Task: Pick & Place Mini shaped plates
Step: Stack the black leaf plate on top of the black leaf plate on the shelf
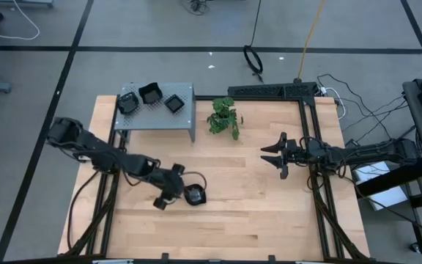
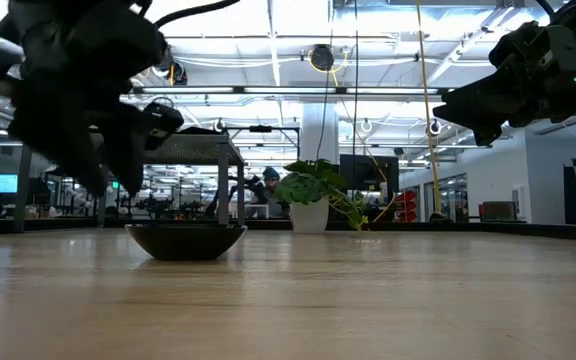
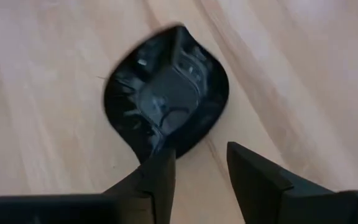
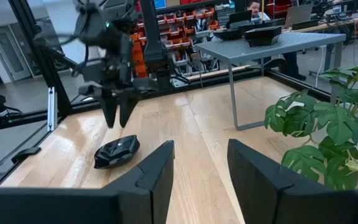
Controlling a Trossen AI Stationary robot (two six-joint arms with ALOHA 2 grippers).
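Hovering just above and beside a small glossy black wavy-edged dish (image 1: 195, 195) on the pale wooden tabletop (image 1: 255, 205): left tool (image 1: 171, 192), fingers (image 3: 160, 180) slightly spread with nothing between them, tips clear of the rim in the right wrist view. Dish resting flat near the front-left part of the tabletop, well apart from the grey perforated metal shelf (image 1: 156, 114), where three more black dishes (image 1: 151, 94) already sit.

Probably a pick about to begin. Best done by lowering straight down so one finger lands inside the bowl and the other outside the rim, then closing gently. Worth choosing a flatter stretch of the scalloped edge rather than the pointed tip, for a squarer bite.

Glossy, hard-looking surface, likely slippery; shallow bowl with rounded underside, seen in the low view, so liable to rock or skid if nudged sideways. Smooth wood grain offering little grip underneath.

Right tool (image 1: 280, 155) waiting in mid-air over the right half, fingers spread and empty, near the small green leafy potted plant (image 1: 224, 117).
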